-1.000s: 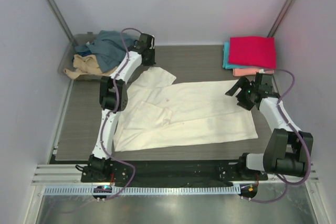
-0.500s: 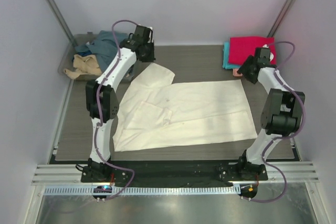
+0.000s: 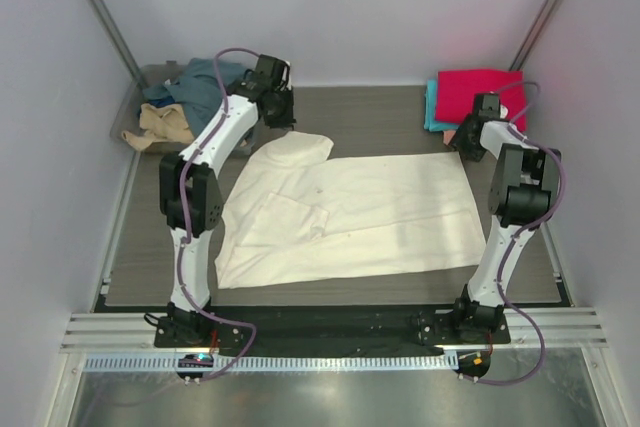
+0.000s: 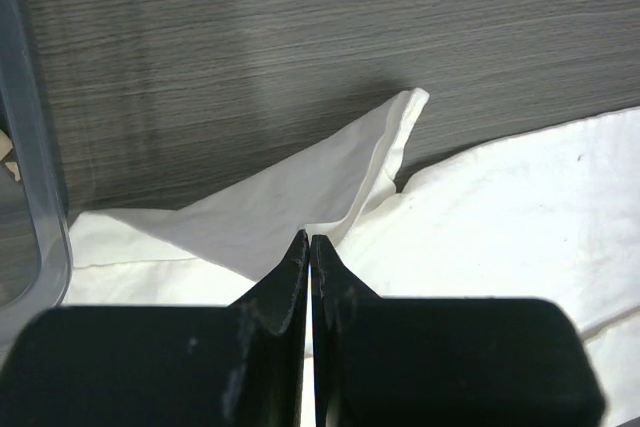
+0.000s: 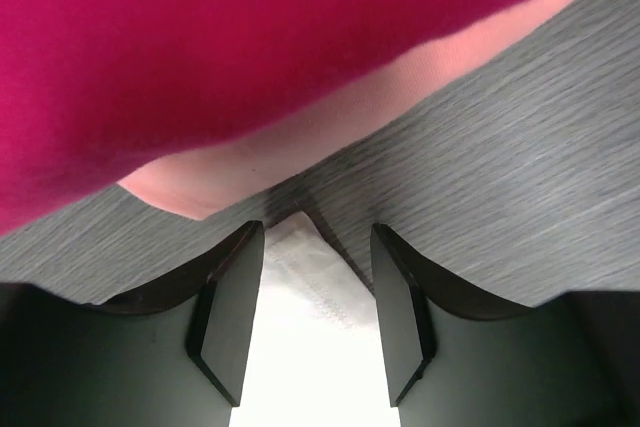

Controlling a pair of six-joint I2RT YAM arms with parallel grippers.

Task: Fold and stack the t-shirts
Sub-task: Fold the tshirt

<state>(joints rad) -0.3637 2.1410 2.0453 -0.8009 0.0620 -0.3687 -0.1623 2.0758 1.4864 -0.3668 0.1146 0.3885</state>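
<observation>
A large cream t-shirt (image 3: 350,217) lies spread on the dark table. My left gripper (image 3: 283,119) is at its far-left sleeve; in the left wrist view the jaws (image 4: 310,239) are shut on a raised fold of that sleeve (image 4: 300,187). My right gripper (image 3: 466,139) is at the shirt's far-right corner. In the right wrist view it (image 5: 317,237) is open, with the hemmed cream corner (image 5: 310,287) between the fingers. Just beyond lies a folded stack: magenta-red shirt (image 3: 480,95) on top, teal (image 3: 432,107) and salmon-pink (image 5: 300,137) beneath.
A clear plastic bin (image 3: 130,117) at the back left holds a slate-blue shirt (image 3: 205,82) and a tan one (image 3: 165,125); its wall shows in the left wrist view (image 4: 30,147). Grey walls close in on both sides and at the back.
My right arm has swung from mid-right up to the cream shirt's far-right corner beside the stack. My left gripper has shifted slightly, and the sleeve tip now curls over.
</observation>
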